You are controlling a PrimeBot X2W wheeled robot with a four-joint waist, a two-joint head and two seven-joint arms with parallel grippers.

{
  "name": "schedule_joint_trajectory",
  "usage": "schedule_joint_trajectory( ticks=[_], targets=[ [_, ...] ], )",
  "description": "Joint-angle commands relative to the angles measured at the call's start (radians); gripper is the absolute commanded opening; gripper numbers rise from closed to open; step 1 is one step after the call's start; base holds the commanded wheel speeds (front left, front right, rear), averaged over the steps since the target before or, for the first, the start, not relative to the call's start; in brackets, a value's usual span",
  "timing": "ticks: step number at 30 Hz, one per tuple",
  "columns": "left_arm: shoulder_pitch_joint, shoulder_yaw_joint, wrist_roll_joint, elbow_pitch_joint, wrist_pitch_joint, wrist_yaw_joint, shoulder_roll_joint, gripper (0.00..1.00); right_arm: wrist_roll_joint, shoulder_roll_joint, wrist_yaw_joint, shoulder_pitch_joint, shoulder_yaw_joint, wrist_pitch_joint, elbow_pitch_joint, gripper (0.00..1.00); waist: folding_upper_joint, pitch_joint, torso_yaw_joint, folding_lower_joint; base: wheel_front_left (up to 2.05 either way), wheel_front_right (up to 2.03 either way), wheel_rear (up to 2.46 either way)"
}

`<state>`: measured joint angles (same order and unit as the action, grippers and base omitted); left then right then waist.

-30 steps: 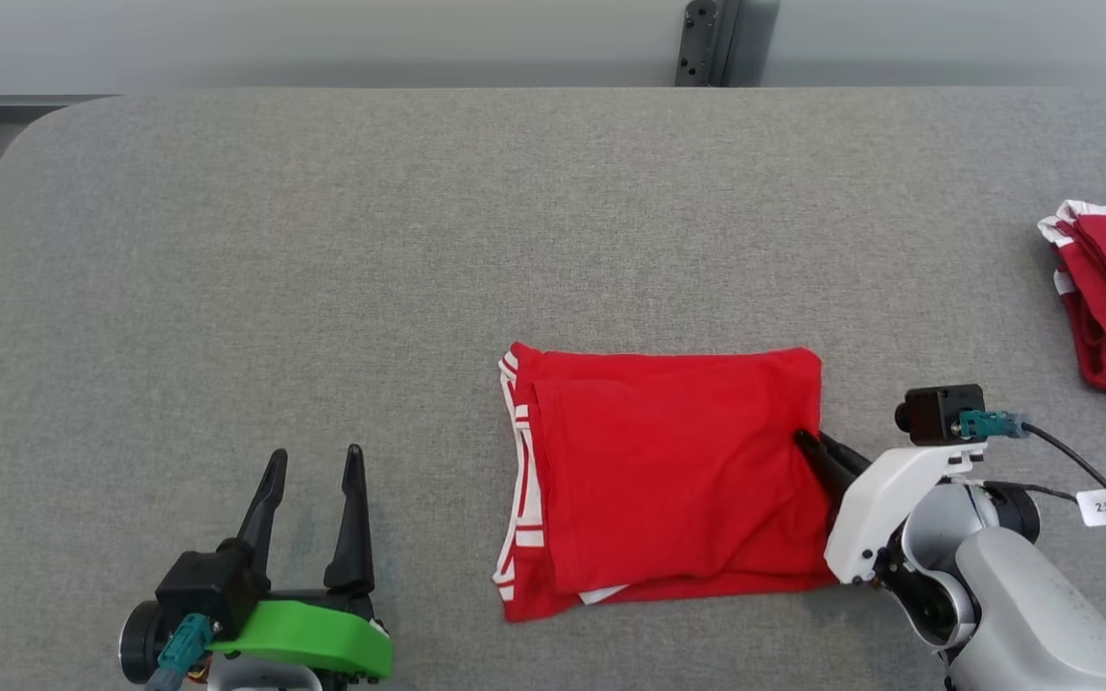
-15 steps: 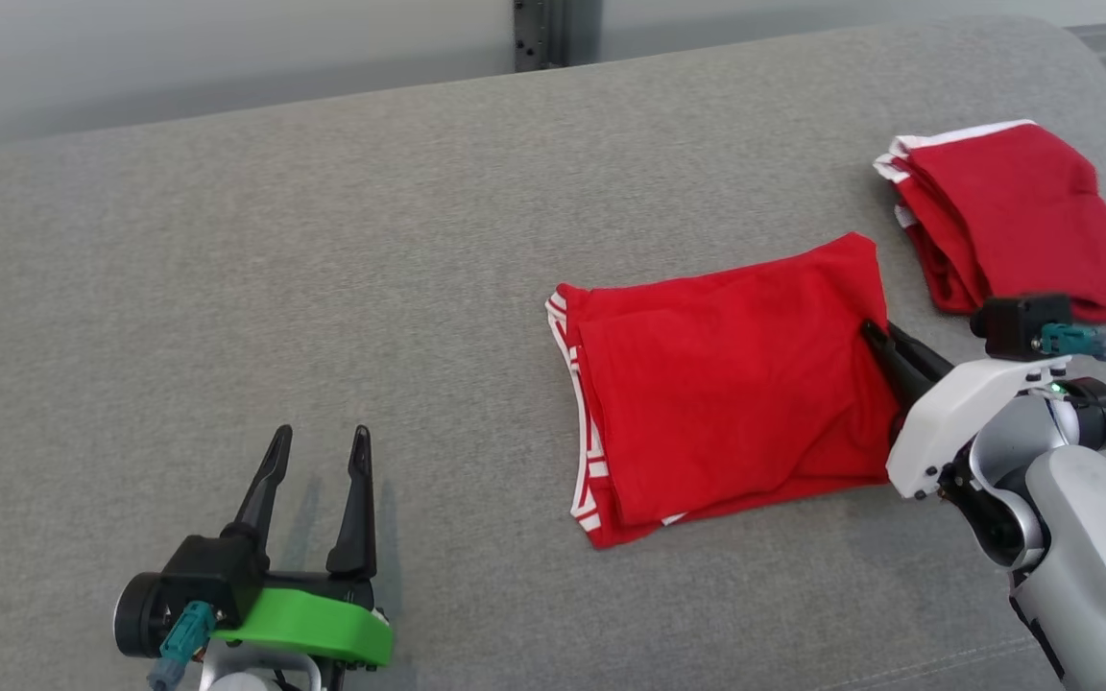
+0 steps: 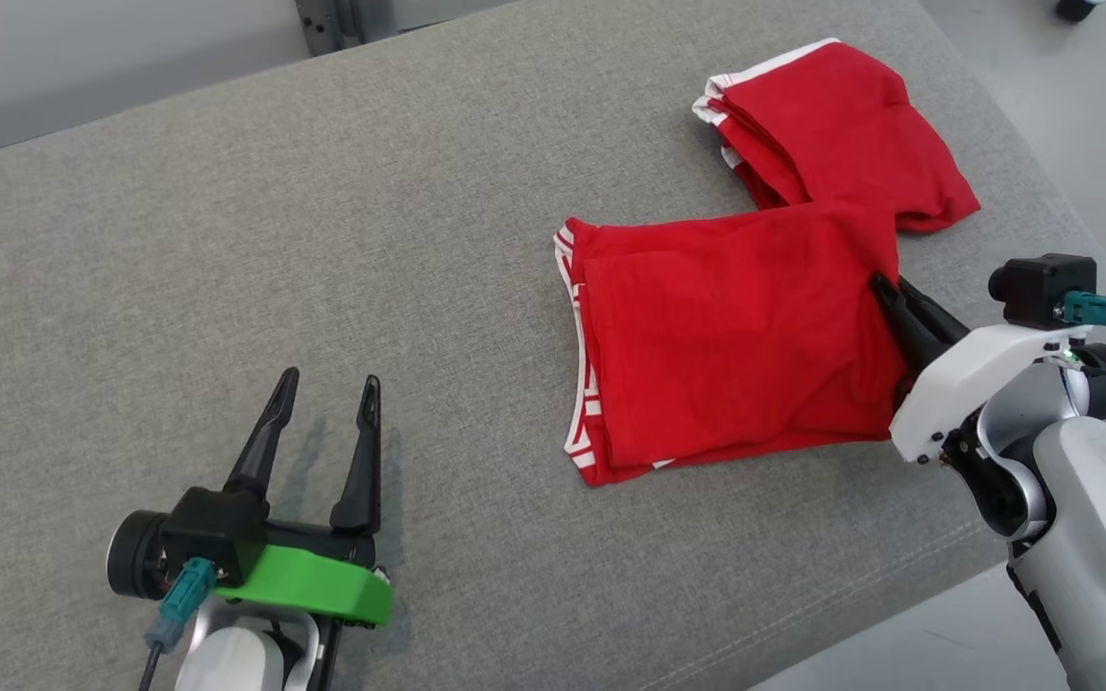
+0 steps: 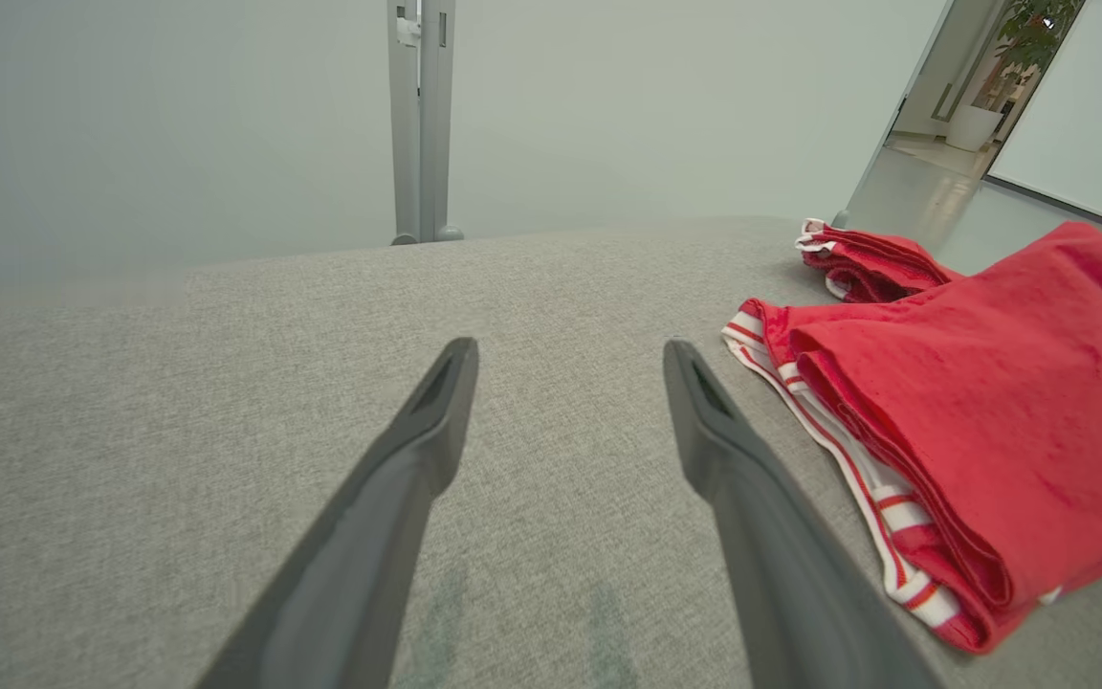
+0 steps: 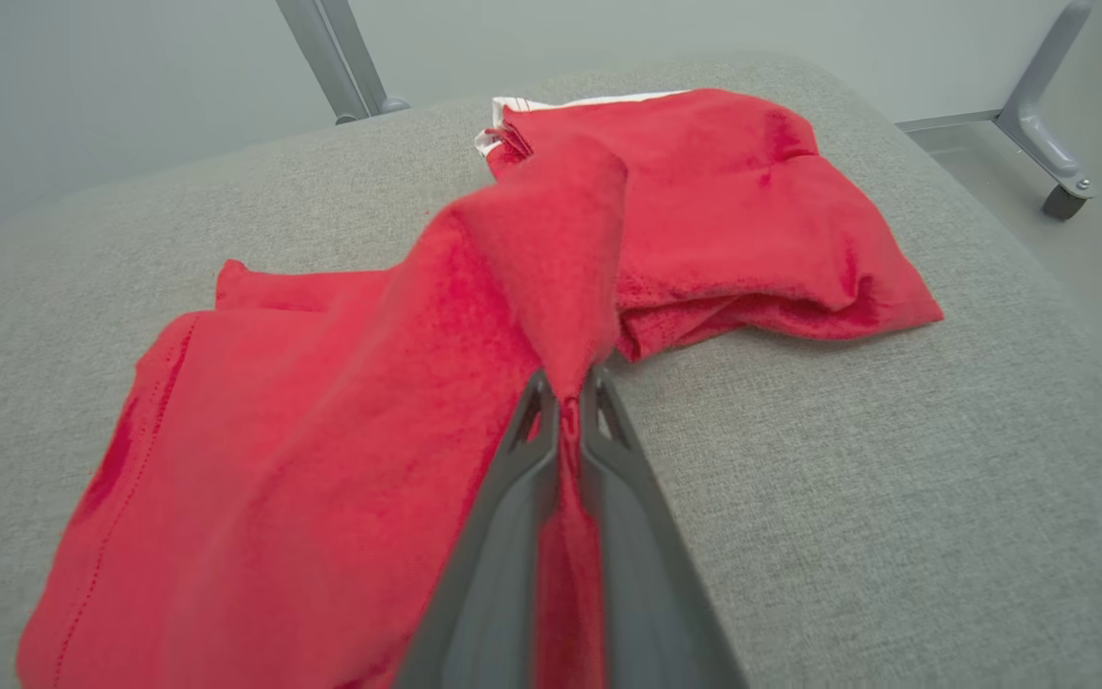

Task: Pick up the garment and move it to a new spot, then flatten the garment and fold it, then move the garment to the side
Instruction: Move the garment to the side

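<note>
Your right pincer (image 3: 884, 286) is pressed together on the right-hand edge of the folded red garment (image 3: 735, 336). In the right wrist view you can see the cloth caught between the two dark fingers (image 5: 513, 498) and drawn up into a small peak just beyond their tips. The rest of the garment slopes down to the grey worktop (image 3: 323, 192), right of centre, with its white-striped hem turned toward your left side. In the head view its far right corner meets a second folded red garment (image 3: 841, 125), which lies close to the worktop's far right corner. Your left pincer (image 3: 327, 384) is spread wide at the near left, low over the worktop's grey fabric, fingers pointing away from you, well apart from the garment
</note>
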<state>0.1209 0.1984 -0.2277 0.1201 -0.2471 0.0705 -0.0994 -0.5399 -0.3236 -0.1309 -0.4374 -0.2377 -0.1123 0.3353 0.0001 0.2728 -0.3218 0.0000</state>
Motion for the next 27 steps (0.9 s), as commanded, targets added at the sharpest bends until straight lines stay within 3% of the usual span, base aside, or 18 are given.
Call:
schedule_joint_trajectory(
  ticks=[1,11,18,27],
  targets=[
    [0.017,0.000,0.008,-0.002,0.001,0.002,-0.009,1.00,0.009,0.005,0.000,-0.022,0.007,0.011,-0.002,0.00,-0.0001,0.022,-0.008,0.0000,0.00,0.00,0.00],
    [0.023,0.006,-0.007,0.003,-0.009,-0.012,0.004,1.00,0.044,-0.021,0.000,-0.088,0.074,-0.004,-0.020,0.00,-0.0001,0.012,0.102,0.0000,0.00,0.00,0.00],
    [0.025,0.010,-0.018,0.011,-0.017,-0.018,0.017,1.00,0.095,-0.083,0.000,-0.180,0.136,-0.076,0.007,0.00,-0.0001,0.007,0.174,0.0000,0.00,0.00,0.00],
    [0.034,0.013,-0.026,0.004,-0.018,-0.015,0.032,1.00,0.155,-0.210,0.000,-0.249,0.217,-0.181,0.069,0.00,-0.0001,0.015,0.259,0.0000,0.00,0.00,0.00]
  ],
)
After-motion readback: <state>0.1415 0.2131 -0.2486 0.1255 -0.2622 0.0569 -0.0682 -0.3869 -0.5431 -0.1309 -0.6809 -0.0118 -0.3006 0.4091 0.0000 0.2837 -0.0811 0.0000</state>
